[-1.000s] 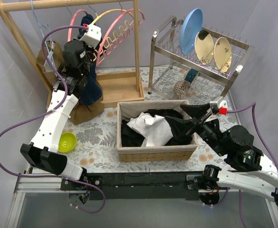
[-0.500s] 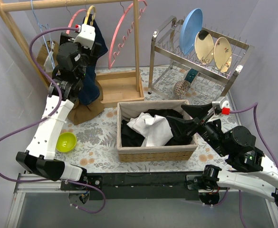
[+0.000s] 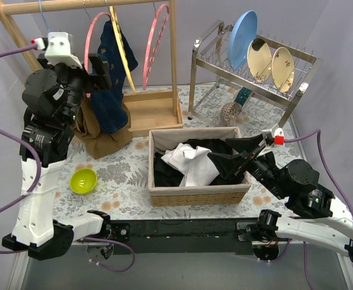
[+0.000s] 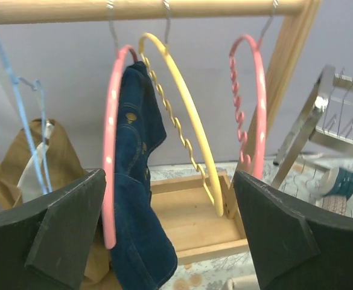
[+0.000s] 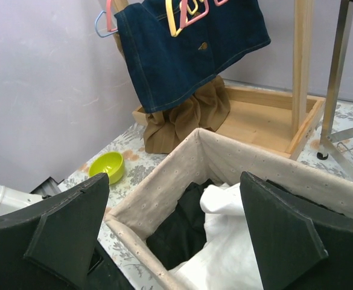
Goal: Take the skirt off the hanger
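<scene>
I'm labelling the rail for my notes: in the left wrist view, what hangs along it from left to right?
blue hanger → pink hanger → denim skirt → yellow hanger → second pink hanger

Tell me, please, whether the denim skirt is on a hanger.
On: the denim skirt hangs below the wooden rail between the pink hanger and yellow hanger; which carries it, cannot tell.
</scene>
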Motion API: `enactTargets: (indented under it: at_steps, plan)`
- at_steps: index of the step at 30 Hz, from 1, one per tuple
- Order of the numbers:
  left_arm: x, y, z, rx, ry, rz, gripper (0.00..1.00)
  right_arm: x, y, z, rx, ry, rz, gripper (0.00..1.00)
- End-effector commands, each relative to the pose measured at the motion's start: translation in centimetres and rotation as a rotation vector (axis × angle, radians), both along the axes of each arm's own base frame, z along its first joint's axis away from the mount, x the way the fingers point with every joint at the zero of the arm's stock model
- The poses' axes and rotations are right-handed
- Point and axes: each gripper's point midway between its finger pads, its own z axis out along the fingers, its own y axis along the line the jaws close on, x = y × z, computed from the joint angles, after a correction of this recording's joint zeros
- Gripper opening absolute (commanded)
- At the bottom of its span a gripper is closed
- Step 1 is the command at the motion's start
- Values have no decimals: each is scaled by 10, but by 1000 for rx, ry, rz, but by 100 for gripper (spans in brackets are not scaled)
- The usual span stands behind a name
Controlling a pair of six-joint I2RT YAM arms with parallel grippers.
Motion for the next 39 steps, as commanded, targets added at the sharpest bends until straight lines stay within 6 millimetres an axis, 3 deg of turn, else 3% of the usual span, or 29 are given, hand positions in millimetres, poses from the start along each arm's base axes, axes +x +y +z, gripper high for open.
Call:
enactTargets:
  at_steps: [1,5,12,15,19,25,27,33,36,37,39]
  plan:
    - [2,25,-8,-70,75,157,83,-5,2,4,24,13,29,96]
    - [18,29,-20,-38,154,209,79,-6,0,7,33,9,32,96]
    - [37,22,-34,-57,225,138,78,-7,-2,9,38,6,33,95]
    - [47,29,-47,-75,274,148,71,-8,-1,7,37,6,36,95]
    - [53,35,-47,-100,267,136,66,-9,1,9,34,3,48,95]
    - [67,48,-59,-120,298,157,49,-10,0,7,33,1,51,95]
    - [71,43,-64,-123,300,125,41,-10,-2,8,38,0,50,95]
    - [81,33,-70,-130,292,69,41,-10,-5,7,44,-3,43,95]
    - [82,32,-65,-135,282,65,48,-10,-5,6,43,-2,43,95]
    - [81,33,-63,-142,276,69,56,-10,-4,5,40,-1,43,95]
    - [77,34,-55,-153,255,75,57,-10,-4,4,37,0,43,95]
